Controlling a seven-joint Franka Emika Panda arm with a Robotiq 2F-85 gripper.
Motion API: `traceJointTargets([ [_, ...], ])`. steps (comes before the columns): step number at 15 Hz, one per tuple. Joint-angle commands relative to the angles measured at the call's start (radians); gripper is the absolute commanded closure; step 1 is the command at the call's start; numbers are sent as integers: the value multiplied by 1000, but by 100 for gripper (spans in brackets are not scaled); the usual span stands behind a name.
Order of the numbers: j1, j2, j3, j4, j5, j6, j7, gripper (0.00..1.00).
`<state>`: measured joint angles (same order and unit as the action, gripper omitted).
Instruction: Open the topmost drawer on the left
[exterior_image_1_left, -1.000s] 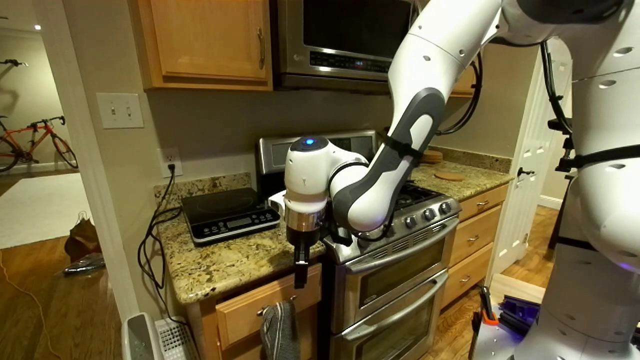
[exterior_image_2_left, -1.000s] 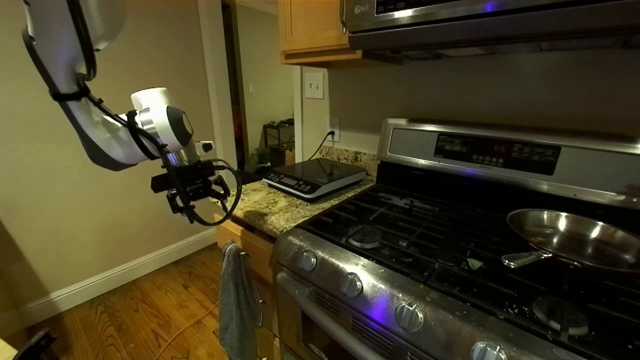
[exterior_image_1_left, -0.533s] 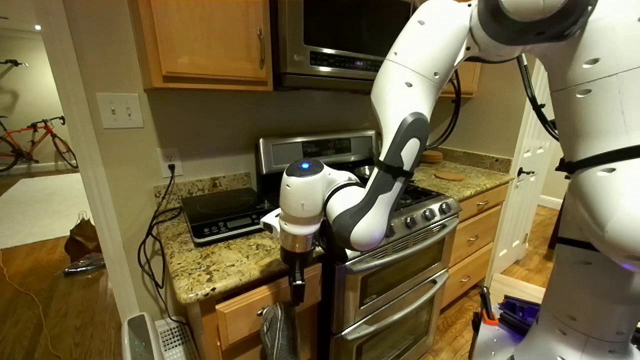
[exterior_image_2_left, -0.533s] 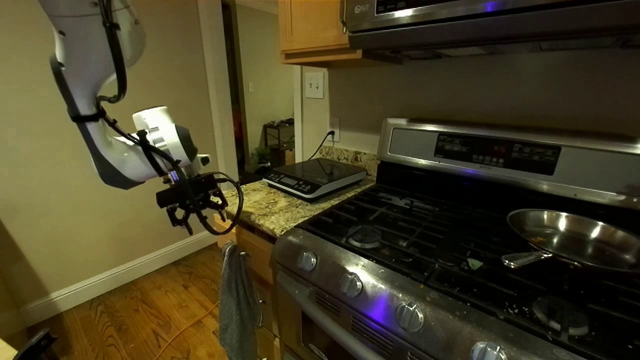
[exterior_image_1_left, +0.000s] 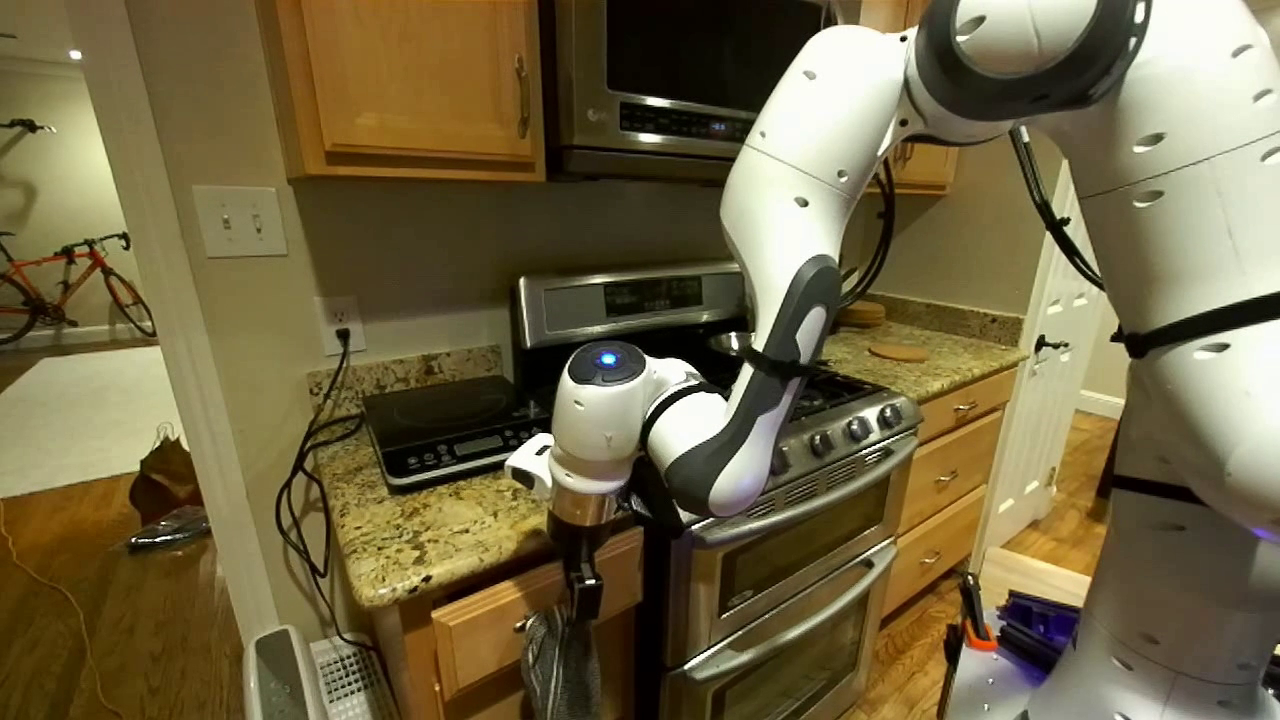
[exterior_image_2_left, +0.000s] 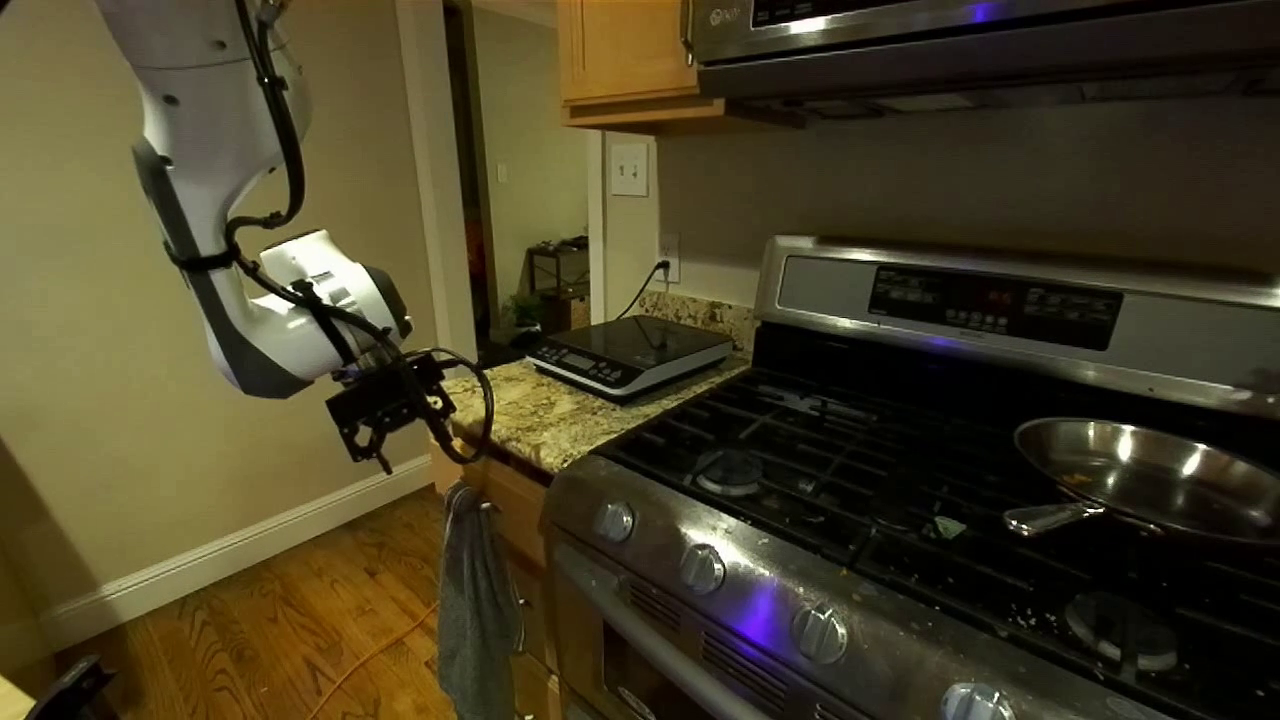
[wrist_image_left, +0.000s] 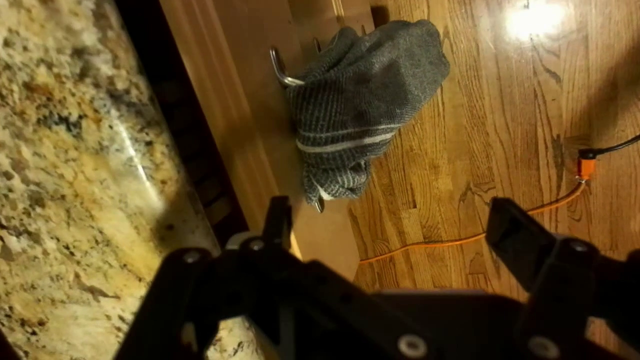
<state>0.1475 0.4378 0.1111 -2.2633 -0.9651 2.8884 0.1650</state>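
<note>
The drawer has a light oak front (exterior_image_1_left: 480, 640) under the counter's left end; it also shows in an exterior view (exterior_image_2_left: 515, 505) and the wrist view (wrist_image_left: 327, 240). A dark gap lies between counter edge and front; I cannot tell how far the drawer is out. A grey striped towel (wrist_image_left: 350, 110) hangs over its metal handle (wrist_image_left: 280, 70) and hides most of it. The towel shows in both exterior views (exterior_image_1_left: 560, 665) (exterior_image_2_left: 475, 600). My gripper (wrist_image_left: 395, 227) is open and empty, one finger over the drawer front, one over the floor. It is near the towel's top (exterior_image_1_left: 585, 595).
The granite counter (exterior_image_1_left: 450, 535) overhangs behind the drawer and carries a black cooktop (exterior_image_1_left: 450, 430). The steel stove (exterior_image_1_left: 780, 560) stands beside the drawer, with a pan (exterior_image_2_left: 1150, 480) on it. An orange cord (wrist_image_left: 440, 243) lies on the floor. A white appliance (exterior_image_1_left: 290, 670) stands by the cabinet.
My gripper has come down toward the towel and handle, and the wrist has tilted. The forearm has lowered too. The drawer and towel look the same.
</note>
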Motion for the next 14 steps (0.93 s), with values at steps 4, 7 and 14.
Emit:
traceJointTargets([
  [4,20,11,-30,16,-59,20,24,0],
  [7,33,36,-59,50,-135,41,32,0],
  [14,21,128,-65,129,-161,35,13,0],
])
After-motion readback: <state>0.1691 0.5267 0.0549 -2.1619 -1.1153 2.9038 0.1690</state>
